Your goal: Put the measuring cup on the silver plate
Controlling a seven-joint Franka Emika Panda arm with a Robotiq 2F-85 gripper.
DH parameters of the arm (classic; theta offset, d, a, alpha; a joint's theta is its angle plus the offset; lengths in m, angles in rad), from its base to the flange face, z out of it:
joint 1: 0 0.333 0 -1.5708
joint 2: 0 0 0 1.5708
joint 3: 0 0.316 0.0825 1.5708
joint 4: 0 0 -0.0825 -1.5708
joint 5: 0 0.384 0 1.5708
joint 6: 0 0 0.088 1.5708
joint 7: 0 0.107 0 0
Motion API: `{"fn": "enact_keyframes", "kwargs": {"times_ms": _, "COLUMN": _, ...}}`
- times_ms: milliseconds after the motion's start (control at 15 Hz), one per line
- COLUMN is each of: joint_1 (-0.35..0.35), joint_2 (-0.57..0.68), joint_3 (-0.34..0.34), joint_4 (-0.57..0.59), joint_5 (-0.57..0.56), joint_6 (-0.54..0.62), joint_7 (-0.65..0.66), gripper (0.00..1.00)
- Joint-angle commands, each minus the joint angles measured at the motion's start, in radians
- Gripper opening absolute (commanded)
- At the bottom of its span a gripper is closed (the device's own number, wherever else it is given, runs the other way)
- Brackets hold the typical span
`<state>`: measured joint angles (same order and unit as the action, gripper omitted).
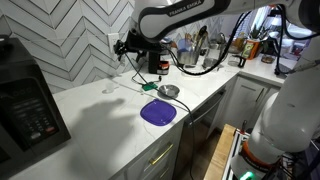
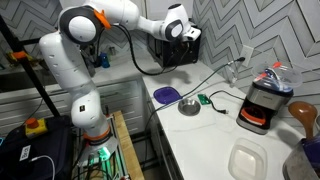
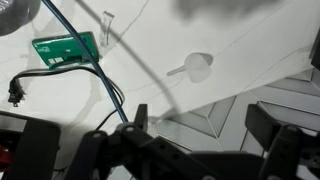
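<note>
The measuring cup (image 3: 197, 66) is a small whitish cup with a short handle, lying on the white counter. In an exterior view it is a faint pale spot (image 1: 108, 88) near the wall. The silver plate (image 1: 170, 91) sits beside the purple plate and also shows in the other exterior view (image 2: 190, 107); only its edge shows in the wrist view (image 3: 14, 12). My gripper (image 3: 203, 125) is open and empty, held well above the counter close to the cup. It shows in both exterior views (image 1: 123, 47) (image 2: 190, 35).
A purple plate (image 1: 158, 112) (image 2: 166, 94) lies near the counter's front edge. A green object (image 3: 65, 48) (image 1: 147, 85) with a black cable lies next to the silver plate. A black appliance (image 1: 25, 105), a coffee maker (image 2: 264, 100) and the tiled wall bound the counter.
</note>
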<state>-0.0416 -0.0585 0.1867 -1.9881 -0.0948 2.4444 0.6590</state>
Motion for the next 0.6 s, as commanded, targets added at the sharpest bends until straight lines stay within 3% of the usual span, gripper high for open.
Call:
{"fn": "enact_keyframes", "kwargs": {"times_ms": 0, "joint_1": 0.035, "joint_2": 0.001, "joint_3": -0.035, "joint_4": 0.003, "joint_5": -0.001, "joint_6": -0.002, "joint_7": 0.000, "gripper": 1.00}}
{"fn": "enact_keyframes", "kwargs": {"times_ms": 133, "joint_1": 0.027, "joint_2": 0.062, "joint_3": -0.032, "joint_4": 0.025, "joint_5": -0.171, "joint_6": 0.056, "joint_7": 0.199, "gripper": 1.00}}
{"fn": "enact_keyframes", "kwargs": {"times_ms": 267, "joint_1": 0.025, "joint_2": 0.153, "joint_3": -0.054, "joint_4": 0.118, "joint_5": -0.337, "joint_6": 0.033, "joint_7": 0.331, "gripper": 1.00}}
{"fn": "enact_keyframes", "kwargs": {"times_ms": 333, "joint_1": 0.042, "joint_2": 0.203, "joint_3": -0.070, "joint_4": 0.194, "joint_5": -0.417, "joint_6": -0.042, "joint_7": 0.337, "gripper": 1.00}}
{"fn": "enact_keyframes", "kwargs": {"times_ms": 533, "joint_1": 0.139, "joint_2": 0.350, "joint_3": -0.118, "joint_4": 0.349, "joint_5": -0.654, "joint_6": -0.123, "joint_7": 0.429, "gripper": 1.00}}
